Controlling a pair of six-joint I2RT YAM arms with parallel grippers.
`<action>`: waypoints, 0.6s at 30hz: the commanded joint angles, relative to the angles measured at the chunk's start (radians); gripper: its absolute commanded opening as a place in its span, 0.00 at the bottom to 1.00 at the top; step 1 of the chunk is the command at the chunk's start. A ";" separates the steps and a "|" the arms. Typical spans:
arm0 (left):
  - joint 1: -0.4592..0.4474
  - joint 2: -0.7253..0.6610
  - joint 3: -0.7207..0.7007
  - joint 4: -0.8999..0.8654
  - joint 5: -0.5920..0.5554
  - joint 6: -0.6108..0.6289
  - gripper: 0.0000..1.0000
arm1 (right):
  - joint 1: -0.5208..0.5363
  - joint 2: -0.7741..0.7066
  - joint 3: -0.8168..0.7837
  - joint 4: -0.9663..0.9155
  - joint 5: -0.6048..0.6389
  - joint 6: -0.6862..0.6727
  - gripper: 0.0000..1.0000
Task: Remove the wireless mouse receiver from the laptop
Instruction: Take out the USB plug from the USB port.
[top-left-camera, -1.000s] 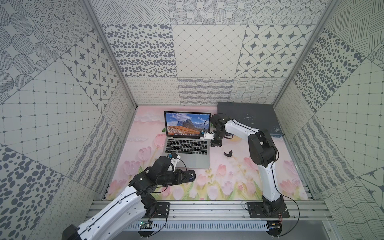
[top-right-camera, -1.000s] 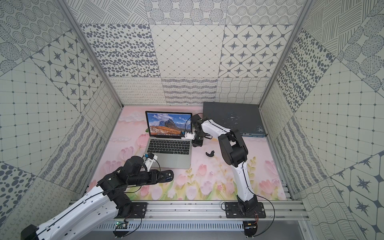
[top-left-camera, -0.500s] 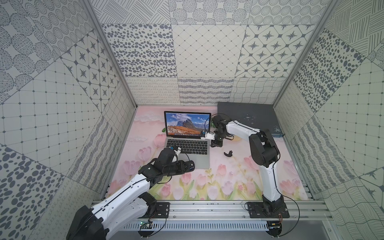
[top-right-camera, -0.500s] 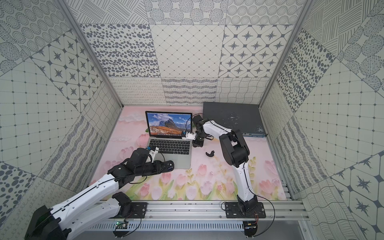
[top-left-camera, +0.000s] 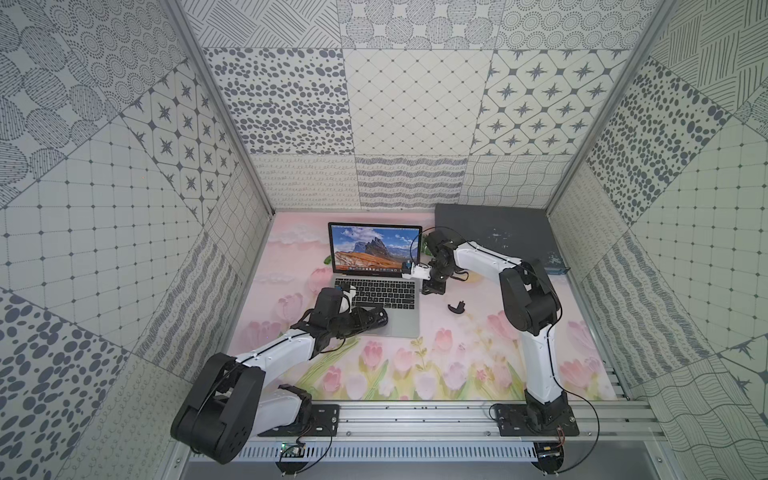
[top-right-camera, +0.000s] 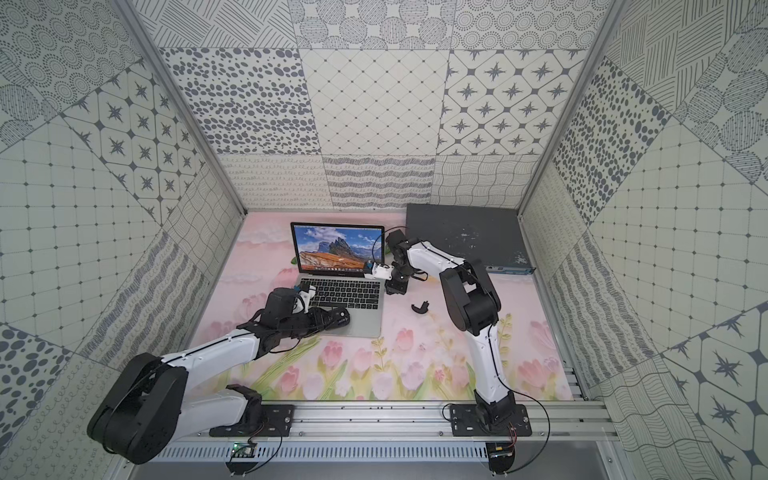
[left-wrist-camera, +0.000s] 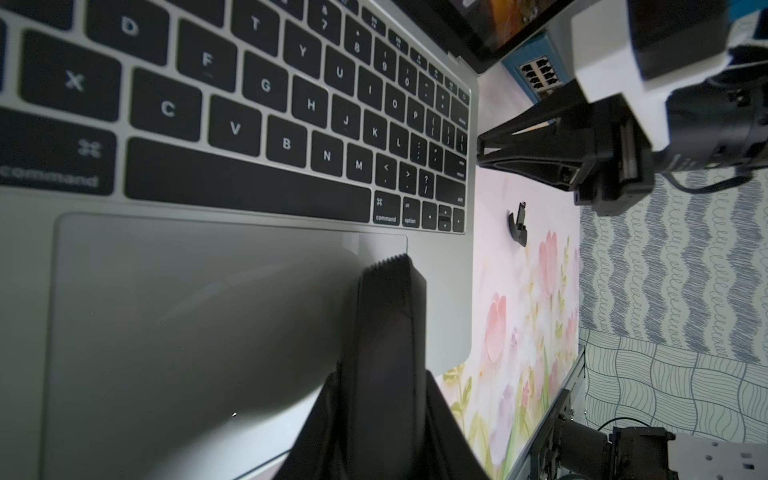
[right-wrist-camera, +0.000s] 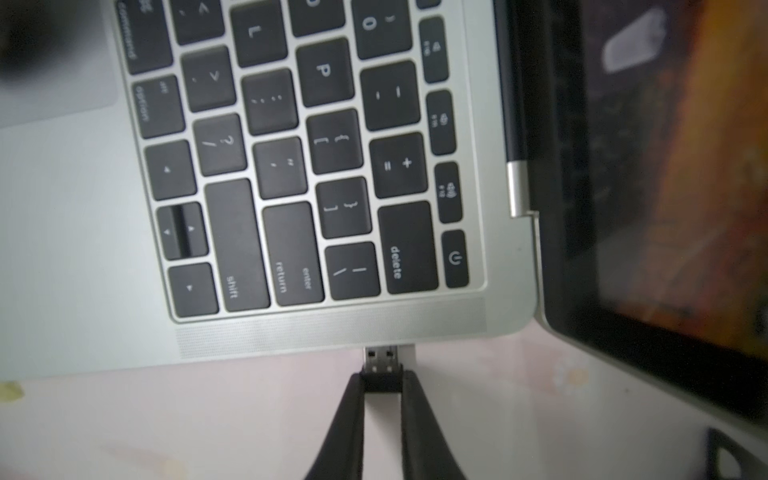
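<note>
Mat: printed with pink tulips.
Grey box: laid flat at the far right corner.
Black curved piece: seen lying on the mat, apart from the box.

Laptop mid-table, receiver at its right edge, box behind, to the right

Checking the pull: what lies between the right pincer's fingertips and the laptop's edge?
The wireless mouse receiver: its metal plug fills that gap, in the right wrist view.

Arms: white links, blk joints, thin blk cables; pincer fingers blk, tapered.
</note>
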 joint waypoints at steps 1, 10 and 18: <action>0.046 0.046 -0.024 0.106 0.033 0.017 0.14 | -0.028 -0.052 -0.023 -0.009 0.047 0.011 0.00; 0.091 0.067 -0.050 0.117 0.063 0.036 0.14 | -0.060 -0.069 -0.065 -0.010 0.124 -0.016 0.00; 0.100 0.060 -0.057 0.182 0.156 0.038 0.15 | -0.073 -0.169 -0.064 0.008 -0.067 0.062 0.00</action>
